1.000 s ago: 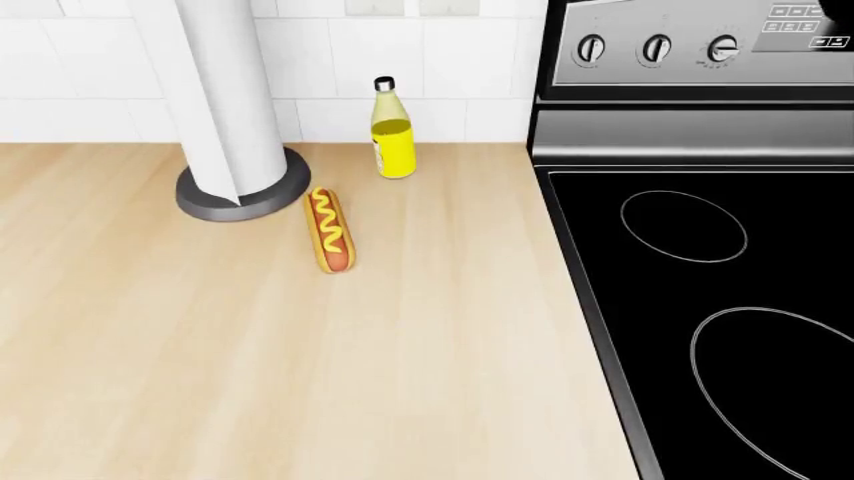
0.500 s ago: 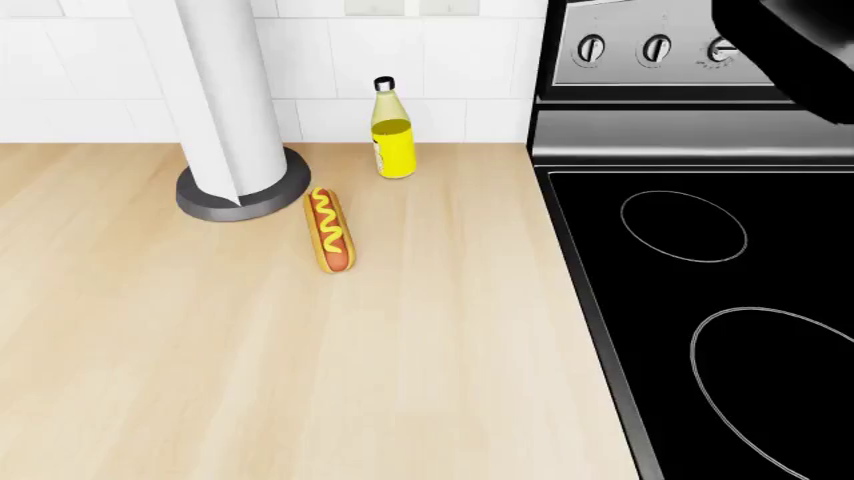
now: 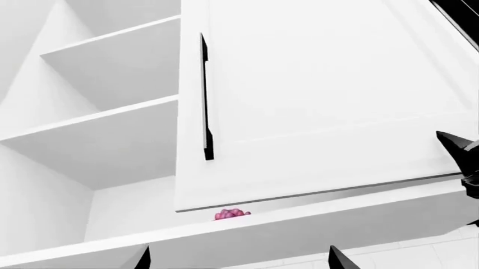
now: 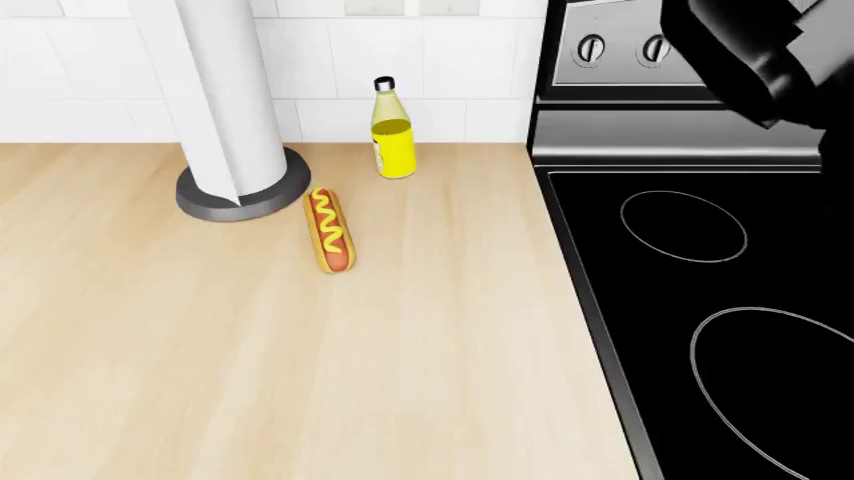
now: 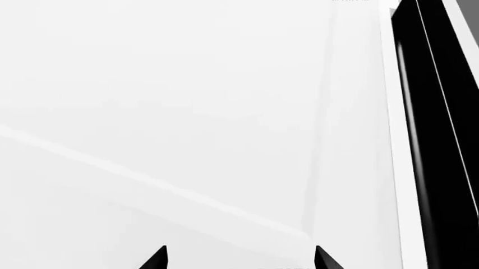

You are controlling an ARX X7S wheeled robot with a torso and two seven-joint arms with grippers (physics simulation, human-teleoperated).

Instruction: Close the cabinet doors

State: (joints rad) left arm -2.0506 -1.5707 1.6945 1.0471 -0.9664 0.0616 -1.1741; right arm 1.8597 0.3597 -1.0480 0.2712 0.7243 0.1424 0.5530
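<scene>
Above the left gripper (image 3: 238,259), whose two finger tips stand well apart with nothing between them, hangs the cabinet door (image 3: 322,101), swung partly out from the cabinet; its black handle (image 3: 204,98) runs along the free edge, up and ahead of the tips. Beside that edge the shelves (image 3: 112,129) are exposed, so this door is not yet shut. A small pink item (image 3: 231,214) sits inside, just behind the door's lower edge (too small to identify). Left arm looks raised this way so the open fingers can push flat on the panel rather than grab the handle — my read, no contact visible yet. Right gripper (image 5: 238,258) is also spread wide and empty, facing a plain white panel (image 5: 187,112) close ahead, with a dark strip (image 5: 430,140) off to one side; cannot tell whether that panel is a second door or the cabinet side, nor whether the tips touch it. From the head camera only a dark piece of the right arm (image 4: 747,50) shows over the stove (image 4: 694,300); the counter (image 4: 267,360) with hot dog (image 4: 330,230), yellow bottle (image 4: 391,135) and paper towel roll (image 4: 234,100) lies well below both grippers and plays no part in this task.
</scene>
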